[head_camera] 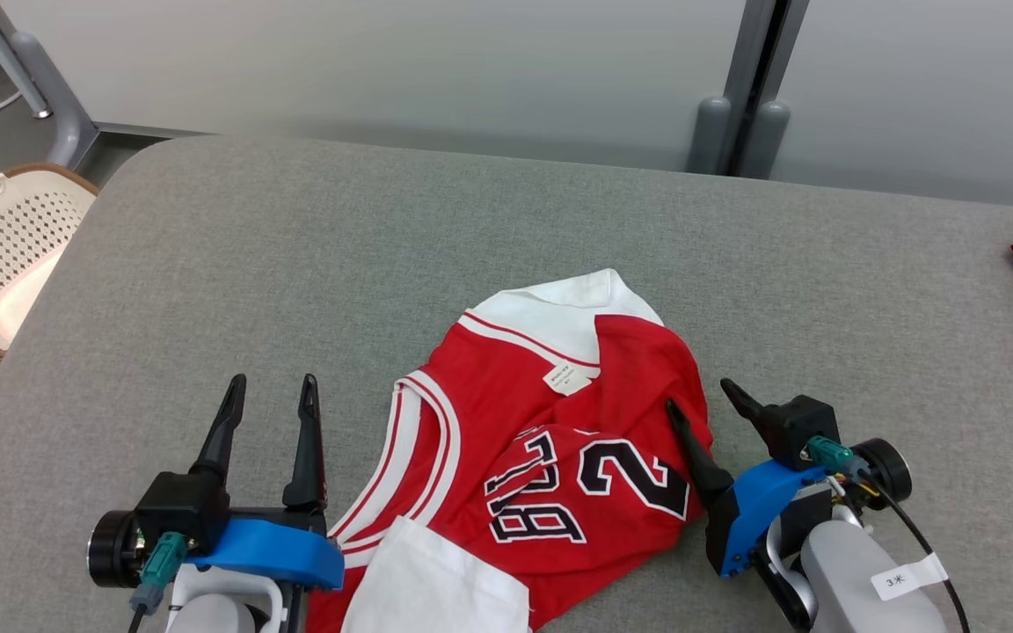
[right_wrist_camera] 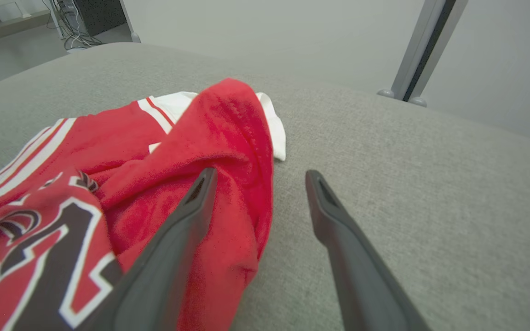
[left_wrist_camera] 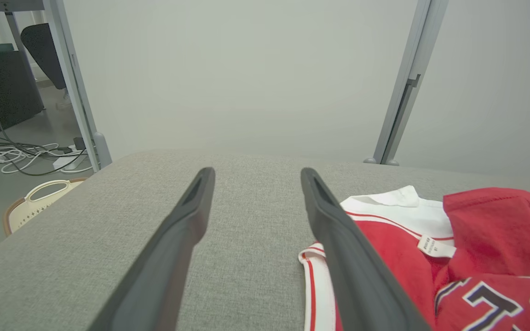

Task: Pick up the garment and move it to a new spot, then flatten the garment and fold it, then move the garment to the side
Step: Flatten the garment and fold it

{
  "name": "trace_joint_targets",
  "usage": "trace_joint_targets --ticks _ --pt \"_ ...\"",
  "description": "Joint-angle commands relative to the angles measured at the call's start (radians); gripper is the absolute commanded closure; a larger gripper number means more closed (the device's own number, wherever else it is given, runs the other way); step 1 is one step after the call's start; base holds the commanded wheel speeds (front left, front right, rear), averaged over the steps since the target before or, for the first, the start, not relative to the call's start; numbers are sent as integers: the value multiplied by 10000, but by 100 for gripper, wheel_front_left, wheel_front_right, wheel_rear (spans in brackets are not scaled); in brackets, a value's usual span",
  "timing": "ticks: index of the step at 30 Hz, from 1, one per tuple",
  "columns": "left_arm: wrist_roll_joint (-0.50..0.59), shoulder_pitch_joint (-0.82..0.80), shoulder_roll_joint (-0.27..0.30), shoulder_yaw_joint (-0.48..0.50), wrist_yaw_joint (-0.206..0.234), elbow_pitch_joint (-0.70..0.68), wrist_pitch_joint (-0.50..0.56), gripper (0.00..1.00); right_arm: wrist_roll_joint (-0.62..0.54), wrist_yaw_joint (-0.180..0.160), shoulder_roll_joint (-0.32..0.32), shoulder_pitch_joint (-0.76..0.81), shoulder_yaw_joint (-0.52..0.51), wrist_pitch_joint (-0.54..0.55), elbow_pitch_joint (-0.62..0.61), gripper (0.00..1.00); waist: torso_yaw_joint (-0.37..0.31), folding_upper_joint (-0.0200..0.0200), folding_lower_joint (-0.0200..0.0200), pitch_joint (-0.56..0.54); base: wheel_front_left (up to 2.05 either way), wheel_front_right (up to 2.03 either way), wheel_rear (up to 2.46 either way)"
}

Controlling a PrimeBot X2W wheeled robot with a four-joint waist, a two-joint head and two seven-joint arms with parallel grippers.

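Your jersey (head_camera: 515,440) lies sideways, collar pointing left; left gripper (head_camera: 273,383) and right gripper (head_camera: 699,395) spread wide, empty

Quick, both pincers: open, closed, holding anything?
Left pincer: open, holding nothing, beside the jersey.
Right pincer: open, holding nothing, one finger over the jersey.

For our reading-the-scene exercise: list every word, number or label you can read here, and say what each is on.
"2": black, white-edged, on the red jersey.
Black letters beside it: folded over, not readable.
White label: print too small.
"3" plus an unclear mark: white tag on the right arm.
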Motion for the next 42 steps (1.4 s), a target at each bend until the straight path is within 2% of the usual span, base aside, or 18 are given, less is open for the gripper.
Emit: trace_joint_targets --ticks 1,9,10,11,12,16,22,27,33,35,36,37,42 --pt "-53 -140 3 -45 16 18 -43 0 3 2 -58 -252 86 80 549 0 123 0 -1 101 0 0 0" --pt "-159 -162 5 -184 100 64 -45 0 413 2 105 -757 762 -51 2667 0 327 0 -1 216 0 0 0" --pt "-166 -157 5 -182 106 69 -45 0 503 2 133 -770 858 -33 2855 16 329 0 -1 217 0 0 0" --pt "-169 -153 5 -175 121 72 -45 0 619 2 158 -795 973 -9 3042 53 322 0 -1 211 0 0 0" --pt "-160 -139 6 -167 137 80 -45 0 752 2 179 -821 1106 9 3196 100 310 0 -1 198 0 0 0" --pt "-181 -57 5 -132 183 90 -45 0 1260 -4 170 -1066 1429 -175 3266 100 170 0 -1 119 0 0 0" --pt "-199 191 4 -20 211 63 -45 0 1785 0 -46 -633 1644 -358 2369 100 -255 0 -1 -198 0 0 0" --pt "-231 434 4 103 239 5 -43 0 1859 0 -732 346 1685 -364 590 100 -747 0 -1 -382 0 0 0" --pt "-342 578 6 87 303 -89 -45 0 1804 2 -1340 2120 821 47 -1639 100 -1161 0 -1 -449 0 0 0" --pt "-356 565 8 65 316 -115 -45 0 1713 2 -1392 2872 407 495 -2575 100 -1249 0 -1 -433 0 0 0" --pt "-356 565 8 65 316 -115 -45 0 1713 2 -1392 2872 407 495 -2575 100 -1249 0 -1 -433 0 0 0" --pt "-399 569 8 32 332 -139 -43 0 1599 2 -1361 3651 -57 1049 -3592 100 -1326 0 -1 -401 0 0 0" --pt "-434 550 7 20 341 -134 -45 0 1483 2 -911 5557 -1039 2572 -5980 100 -1505 0 -1 -342 0 0 0"
